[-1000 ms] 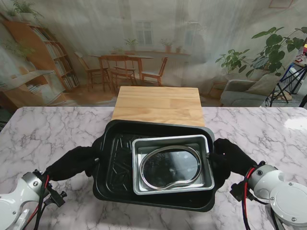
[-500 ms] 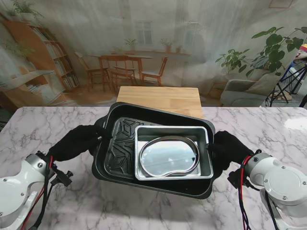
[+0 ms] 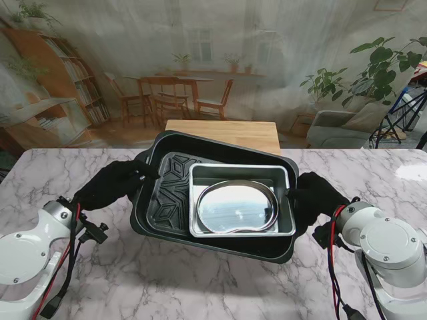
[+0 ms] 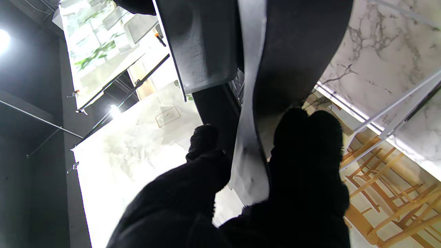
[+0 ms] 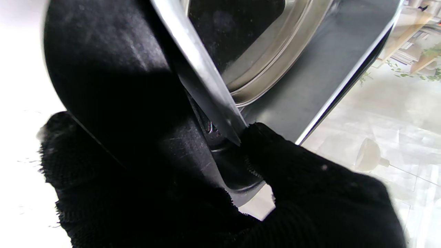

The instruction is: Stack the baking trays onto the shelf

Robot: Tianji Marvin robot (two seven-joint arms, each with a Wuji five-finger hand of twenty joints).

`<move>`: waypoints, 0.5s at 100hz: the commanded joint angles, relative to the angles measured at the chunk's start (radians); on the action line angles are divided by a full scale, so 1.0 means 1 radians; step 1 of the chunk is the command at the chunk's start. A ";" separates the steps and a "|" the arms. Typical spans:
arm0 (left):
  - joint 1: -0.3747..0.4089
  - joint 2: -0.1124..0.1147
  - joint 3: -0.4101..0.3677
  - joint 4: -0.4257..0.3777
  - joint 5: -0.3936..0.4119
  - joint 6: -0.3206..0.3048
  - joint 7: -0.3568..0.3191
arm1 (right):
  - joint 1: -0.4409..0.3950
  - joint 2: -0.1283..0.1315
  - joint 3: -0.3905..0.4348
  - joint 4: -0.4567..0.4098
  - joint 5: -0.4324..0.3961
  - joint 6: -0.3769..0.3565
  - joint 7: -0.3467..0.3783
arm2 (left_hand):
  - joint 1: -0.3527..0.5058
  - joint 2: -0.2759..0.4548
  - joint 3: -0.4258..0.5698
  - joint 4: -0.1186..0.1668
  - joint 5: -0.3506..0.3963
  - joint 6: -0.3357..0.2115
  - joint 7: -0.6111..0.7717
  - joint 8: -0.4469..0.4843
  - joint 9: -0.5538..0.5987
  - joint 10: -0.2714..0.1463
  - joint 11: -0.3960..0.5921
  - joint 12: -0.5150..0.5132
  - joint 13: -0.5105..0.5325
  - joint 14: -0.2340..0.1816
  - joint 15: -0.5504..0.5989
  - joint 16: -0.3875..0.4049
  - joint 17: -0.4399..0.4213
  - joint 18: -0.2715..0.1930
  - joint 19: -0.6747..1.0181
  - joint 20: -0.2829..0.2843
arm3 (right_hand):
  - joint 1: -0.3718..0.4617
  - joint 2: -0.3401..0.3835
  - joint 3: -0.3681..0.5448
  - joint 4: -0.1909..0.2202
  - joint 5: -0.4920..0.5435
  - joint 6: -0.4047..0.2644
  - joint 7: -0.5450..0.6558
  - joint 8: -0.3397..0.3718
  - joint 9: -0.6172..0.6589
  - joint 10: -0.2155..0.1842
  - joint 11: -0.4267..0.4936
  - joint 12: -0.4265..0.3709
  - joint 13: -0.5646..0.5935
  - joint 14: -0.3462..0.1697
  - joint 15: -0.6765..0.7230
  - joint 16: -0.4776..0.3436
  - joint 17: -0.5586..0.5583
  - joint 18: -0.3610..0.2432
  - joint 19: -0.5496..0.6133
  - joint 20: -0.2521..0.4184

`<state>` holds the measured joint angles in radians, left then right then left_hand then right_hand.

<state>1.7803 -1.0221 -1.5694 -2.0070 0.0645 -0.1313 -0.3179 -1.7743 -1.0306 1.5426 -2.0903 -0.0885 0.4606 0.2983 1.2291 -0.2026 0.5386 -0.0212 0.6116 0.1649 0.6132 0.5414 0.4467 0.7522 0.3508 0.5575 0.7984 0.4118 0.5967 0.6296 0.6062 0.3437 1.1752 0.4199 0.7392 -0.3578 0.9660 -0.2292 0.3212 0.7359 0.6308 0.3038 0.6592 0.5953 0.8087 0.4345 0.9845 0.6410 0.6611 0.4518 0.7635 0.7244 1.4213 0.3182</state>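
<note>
The white marble table [image 3: 200, 280] stands in front of a backdrop picture of a room with wooden chairs, bookshelves and green plants. A big black metal baking tray [image 3: 160, 200] with a star pattern is held up just in front of the light wooden shelf [image 3: 223, 133]. Inside it sit a silver rectangular tray [image 3: 283, 227] and a shiny oval pan [image 3: 237, 208]. The black-gloved left hand [image 3: 113, 187] and right hand [image 3: 313, 200] have their fingers clamped on the black tray's ends. No writing can be read.
</note>
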 commanded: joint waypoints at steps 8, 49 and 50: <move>-0.027 -0.030 0.119 -0.079 -0.005 -0.031 -0.082 | 0.070 -0.047 -0.094 -0.139 0.065 -0.056 0.058 | 0.027 -0.008 0.036 -0.001 0.031 -0.037 -0.003 0.005 0.424 -0.637 0.081 -0.008 0.045 -0.101 0.026 0.014 0.048 -0.194 0.030 -0.015 | 0.146 -0.023 0.095 0.035 0.205 -0.573 0.154 0.007 0.035 -0.290 0.014 -0.007 0.115 -0.399 0.051 0.011 0.042 -0.381 -0.008 0.004; -0.133 -0.045 0.182 0.004 0.030 0.029 -0.028 | 0.194 -0.060 -0.138 -0.047 0.062 -0.022 0.019 | 0.027 -0.007 0.033 -0.001 0.030 -0.039 -0.001 0.006 0.423 -0.640 0.080 -0.007 0.046 -0.104 0.026 0.016 0.047 -0.196 0.031 -0.016 | 0.149 -0.031 0.107 0.030 0.208 -0.582 0.157 0.010 0.037 -0.298 0.012 -0.008 0.112 -0.403 0.048 0.010 0.041 -0.382 -0.010 0.005; -0.135 -0.045 0.183 0.005 0.030 0.031 -0.027 | 0.197 -0.060 -0.139 -0.045 0.063 -0.021 0.018 | 0.028 -0.007 0.033 -0.001 0.031 -0.038 -0.001 0.006 0.423 -0.640 0.080 -0.007 0.046 -0.104 0.026 0.016 0.047 -0.196 0.031 -0.016 | 0.148 -0.031 0.107 0.030 0.208 -0.582 0.157 0.010 0.036 -0.298 0.012 -0.008 0.112 -0.403 0.048 0.010 0.041 -0.382 -0.010 0.005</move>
<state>1.6569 -1.0275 -1.4892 -1.9148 0.1094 -0.0574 -0.2641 -1.6171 -1.0380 1.4867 -2.0195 -0.0807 0.4908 0.2638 1.2291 -0.2027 0.5388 -0.0212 0.6116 0.1649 0.6132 0.5414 0.4461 0.7522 0.3505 0.5575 0.7973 0.4289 0.5967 0.6297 0.6062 0.3556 1.1752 0.4197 0.7662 -0.3827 0.9671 -0.2352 0.3753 0.7241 0.6308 0.3038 0.6985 0.5943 0.8087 0.4340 0.9845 0.6414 0.6611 0.4518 0.7635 0.7245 1.4216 0.3179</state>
